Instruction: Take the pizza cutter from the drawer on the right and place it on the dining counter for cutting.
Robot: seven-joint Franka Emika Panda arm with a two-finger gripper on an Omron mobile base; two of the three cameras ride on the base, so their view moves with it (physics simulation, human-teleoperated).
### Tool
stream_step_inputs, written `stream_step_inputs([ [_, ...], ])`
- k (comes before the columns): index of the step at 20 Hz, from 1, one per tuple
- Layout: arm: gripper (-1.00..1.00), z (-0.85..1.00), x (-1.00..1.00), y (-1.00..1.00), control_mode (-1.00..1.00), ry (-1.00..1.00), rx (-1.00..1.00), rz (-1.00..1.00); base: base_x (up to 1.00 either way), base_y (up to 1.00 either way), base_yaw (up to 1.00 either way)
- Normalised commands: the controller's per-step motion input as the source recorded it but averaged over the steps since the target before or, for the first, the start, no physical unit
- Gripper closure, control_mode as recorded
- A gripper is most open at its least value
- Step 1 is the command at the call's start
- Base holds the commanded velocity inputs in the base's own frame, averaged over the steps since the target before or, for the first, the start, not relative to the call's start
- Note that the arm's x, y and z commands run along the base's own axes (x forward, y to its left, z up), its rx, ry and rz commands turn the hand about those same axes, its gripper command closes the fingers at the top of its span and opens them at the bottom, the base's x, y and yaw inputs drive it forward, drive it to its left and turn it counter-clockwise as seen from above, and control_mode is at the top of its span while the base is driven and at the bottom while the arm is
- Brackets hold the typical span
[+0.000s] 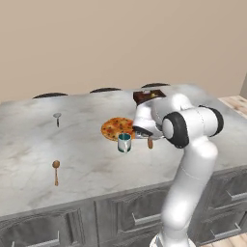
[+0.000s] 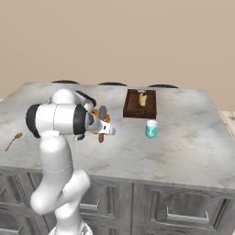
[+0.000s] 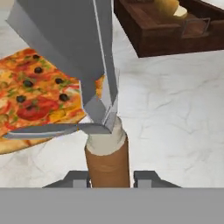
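My gripper [image 1: 146, 136] is shut on the brown wooden handle of the pizza cutter [image 3: 107, 162], low over the pale marble dining counter [image 1: 87, 154]. The cutter stands nearly upright, handle end down by the counter top, its grey wheel blade [image 3: 65, 39] reaching up and away from the hand. In the right base view the pizza cutter [image 2: 101, 136] hangs from the gripper [image 2: 103, 131] just in front of the arm. A pizza [image 1: 115, 128] lies on the counter right beside it, to the left. The drawer is in view.
A teal cup [image 1: 124, 143] stands just left of the cutter, in front of the pizza. A dark brown tray [image 2: 140, 104] with food sits further back. A wooden spoon [image 1: 56, 169] and a silver-headed spoon [image 1: 57, 117] lie far left. Shut drawer fronts [image 1: 144, 217] line the island.
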Motion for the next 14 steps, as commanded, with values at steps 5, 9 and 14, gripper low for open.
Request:
stream_step_inputs([
  [5,1.00,0.00,0.74,0.00,-1.00,0.06,0.00,0.00,0.00,0.00,0.00],
  [9,1.00,-0.02,0.72,-0.01,-1.00,0.07,0.00,0.00,0.00,0.00,0.00],
  [14,1.00,-0.21,0.58,-0.01,-1.00,0.07,0.00,0.00,0.00,0.00,0.00],
])
